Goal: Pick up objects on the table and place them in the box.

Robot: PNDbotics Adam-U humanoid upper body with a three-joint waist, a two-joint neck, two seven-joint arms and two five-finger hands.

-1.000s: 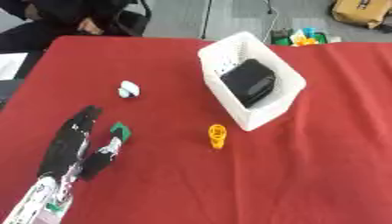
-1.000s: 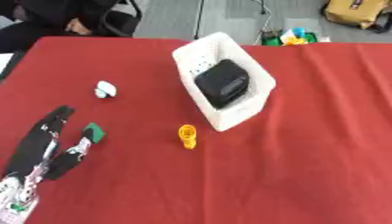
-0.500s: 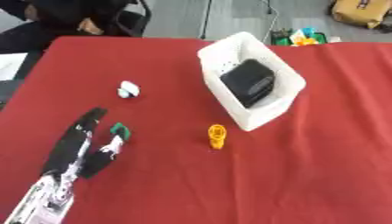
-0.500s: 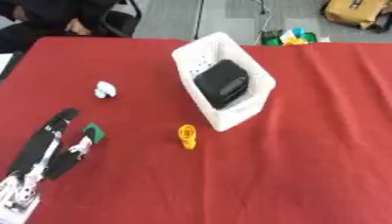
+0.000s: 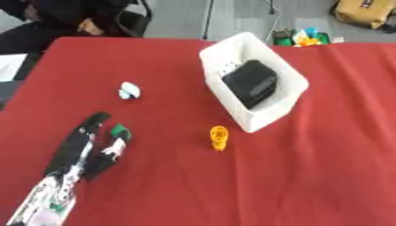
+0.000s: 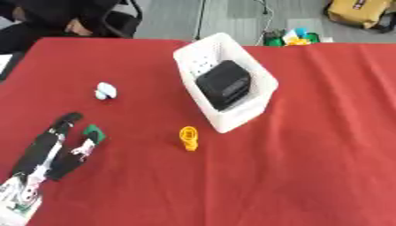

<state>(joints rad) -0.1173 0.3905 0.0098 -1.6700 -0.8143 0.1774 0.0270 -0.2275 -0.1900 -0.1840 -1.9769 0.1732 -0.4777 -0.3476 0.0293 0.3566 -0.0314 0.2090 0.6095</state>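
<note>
Red cloth covers the surface where our left hand [image 5: 81, 150] lies with fingers [image 5: 86, 128] spread, a small green object [image 5: 120, 130] just beside their tips and the white box [image 5: 255, 119] well apart, so a careless curl could knock it away.

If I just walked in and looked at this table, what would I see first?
Probably the big red table and the white box near its middle, with a black thing lying inside. Next you'd spot the robot's black left hand at the lower left, fingers stretched beside a small green thing. A little yellow toy sits in front of the box, and a small white thing lies farther left.
</note>
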